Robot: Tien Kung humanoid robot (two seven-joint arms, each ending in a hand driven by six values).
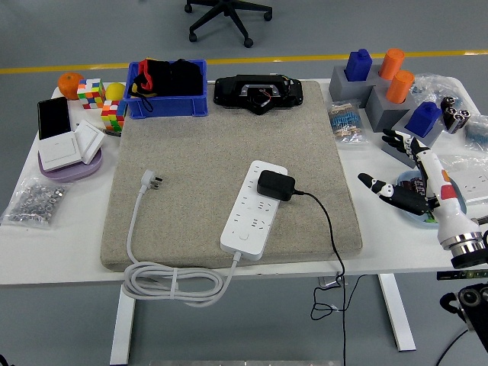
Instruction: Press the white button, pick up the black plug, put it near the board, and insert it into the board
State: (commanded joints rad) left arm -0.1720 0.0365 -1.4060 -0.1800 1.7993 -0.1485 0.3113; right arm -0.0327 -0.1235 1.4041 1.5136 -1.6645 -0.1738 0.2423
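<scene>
Grey felt mat [198,175] covers the white table [69,263], a firm, grippy surface. White power strip [254,207] lies on it; the black plug [275,185] sits seated at the strip's 2 o'clock end. It looks light, rigid, best pinched across its flat sides. My right hand [408,171], at 3 o'clock, is spread, empty. Grey floor beyond.

Black plug [275,185] sits seated in white board [254,207], upper right part, frame centre. Its black cable runs right, then down off table edge. Board lies diagonally on grey mat, white cord coiled lower left.
</scene>
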